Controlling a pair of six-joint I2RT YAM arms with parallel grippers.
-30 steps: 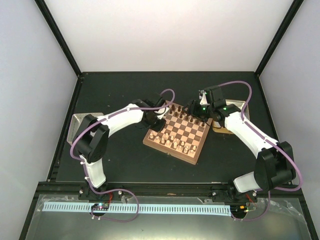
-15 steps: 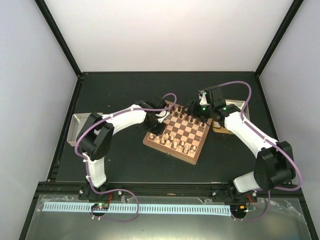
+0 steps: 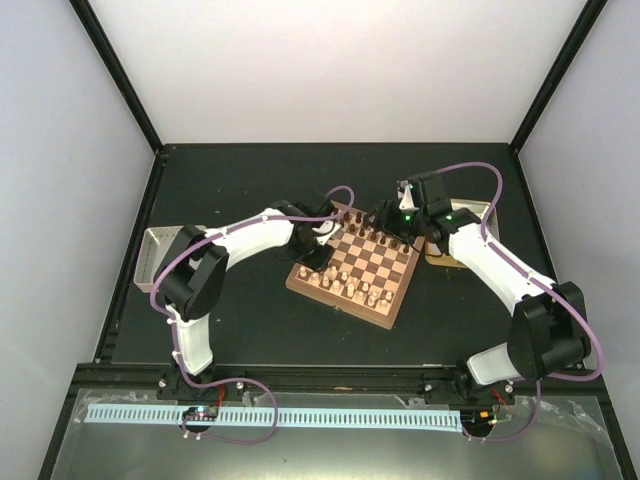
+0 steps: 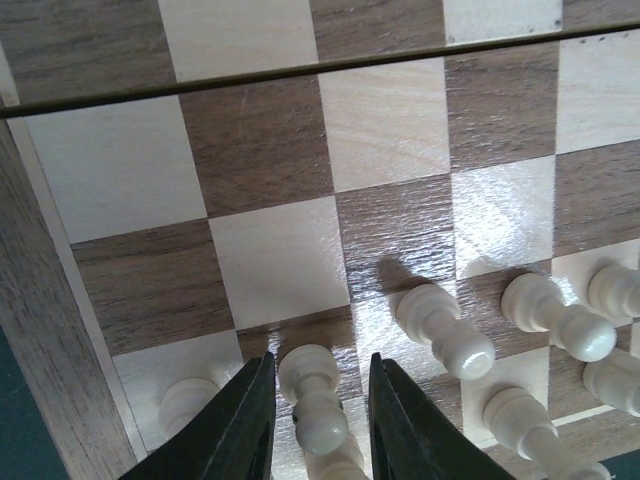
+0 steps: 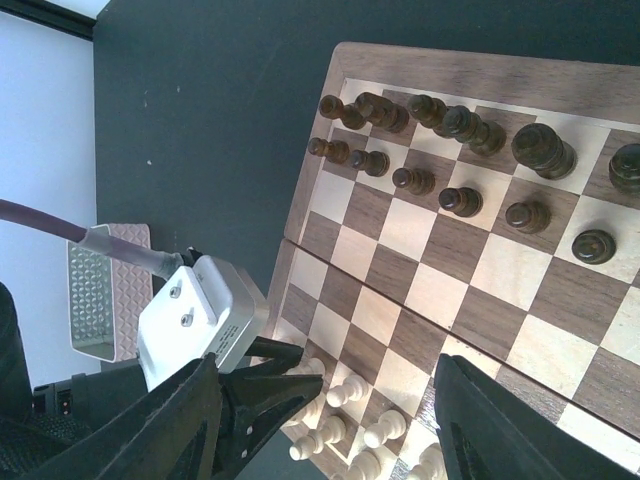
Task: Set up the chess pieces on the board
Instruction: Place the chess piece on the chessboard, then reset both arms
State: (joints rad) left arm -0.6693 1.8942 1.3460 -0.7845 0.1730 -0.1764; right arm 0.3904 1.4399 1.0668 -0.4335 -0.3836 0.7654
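My left hand (image 4: 320, 425) is open, its fingers (image 4: 245, 425) either side of a cream pawn (image 4: 312, 392) near the board's (image 4: 270, 150) edge. I can't quite tell whether they touch it. More cream pieces (image 4: 555, 318) stand beside it, several cut off by the frame. My right hand (image 5: 325, 370) hangs wide open above the board, holding nothing, with the dark pieces (image 5: 440, 125) in two rows opposite the cream side. A plastic basket (image 3: 150, 255) sits on the desk (image 3: 240, 170) left of the board, its contents hidden from me.

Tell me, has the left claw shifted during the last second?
Yes, slightly. Seen from the top camera against the fixed board, the left claw has edged right, further in over the board's left side.
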